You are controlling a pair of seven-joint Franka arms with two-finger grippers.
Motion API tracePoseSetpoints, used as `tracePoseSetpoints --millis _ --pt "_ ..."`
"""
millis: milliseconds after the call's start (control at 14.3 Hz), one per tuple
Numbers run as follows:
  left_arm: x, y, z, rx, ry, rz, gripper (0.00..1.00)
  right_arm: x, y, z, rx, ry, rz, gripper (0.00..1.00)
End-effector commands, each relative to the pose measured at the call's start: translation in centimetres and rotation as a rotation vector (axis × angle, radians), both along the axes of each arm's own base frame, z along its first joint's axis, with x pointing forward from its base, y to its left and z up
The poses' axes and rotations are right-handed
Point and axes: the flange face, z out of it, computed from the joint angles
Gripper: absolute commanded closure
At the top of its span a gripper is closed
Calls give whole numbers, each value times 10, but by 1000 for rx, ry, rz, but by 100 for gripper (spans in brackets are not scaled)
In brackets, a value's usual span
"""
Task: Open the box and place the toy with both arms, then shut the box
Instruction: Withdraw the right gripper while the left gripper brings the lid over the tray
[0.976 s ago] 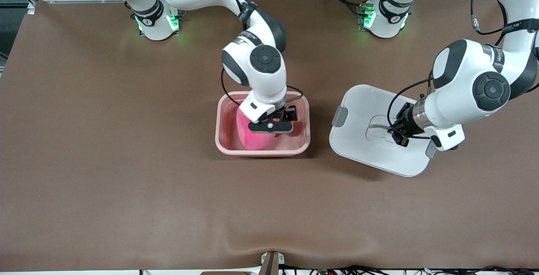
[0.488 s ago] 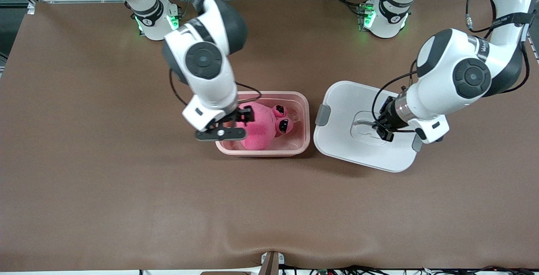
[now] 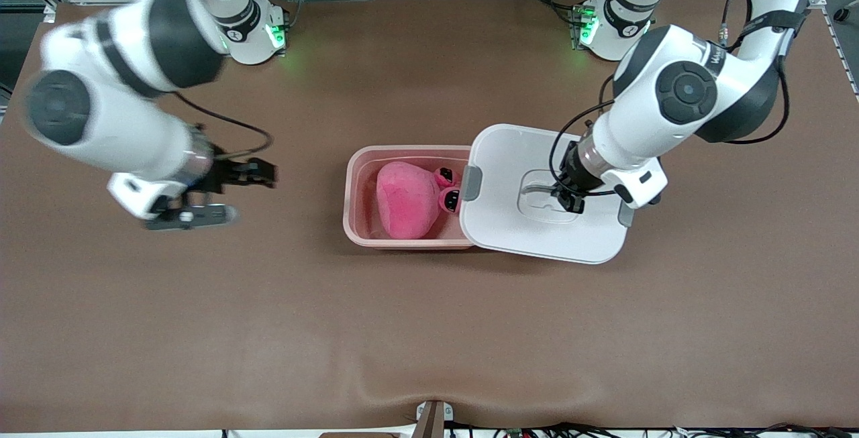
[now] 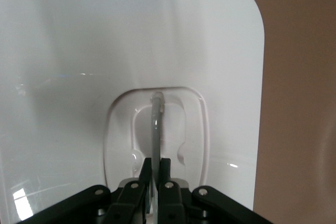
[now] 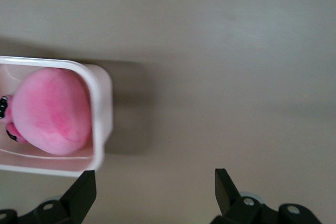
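The pink tub [image 3: 356, 220] of the box stands open mid-table, with the pink plush toy [image 3: 405, 200] lying in it. My left gripper [image 3: 570, 198] is shut on the white lid's [image 3: 510, 223] centre handle [image 3: 535, 190]. It holds the lid over the tub's end nearest the left arm, so the lid covers that rim. In the left wrist view my left gripper [image 4: 156, 169] pinches the handle [image 4: 156, 121] of the lid [image 4: 63, 77]. My right gripper [image 3: 267, 174] is open and empty over bare table toward the right arm's end. In the right wrist view my right gripper [image 5: 155, 187] faces bare table beside the tub [image 5: 103, 103] and the toy [image 5: 52, 111].
The brown table mat [image 3: 429, 331] spreads wide on all sides of the tub. A grey side clip [image 3: 470, 183] of the lid hangs beside the toy's face. The arm bases [image 3: 251, 32] stand along the table's edge farthest from the front camera.
My right gripper has let go of the toy in the tub and swung away toward the right arm's end. My left gripper has carried the lid sideways until it overlaps the tub.
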Motion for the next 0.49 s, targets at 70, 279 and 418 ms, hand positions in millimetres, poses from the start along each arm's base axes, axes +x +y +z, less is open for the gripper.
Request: tracePoseSetpoints --millis 70,279,418 --pt "-20 -52 11 15 -84 47 100 -27 -44 39 14 -10 -25 0" --pt "-34 -90 -1 30 -136 60 100 -41 -99 51 25 -27 -48 0" --pt "-43 -113 -10 55 -174 55 100 -52 -137 57 32 -40 -58 0"
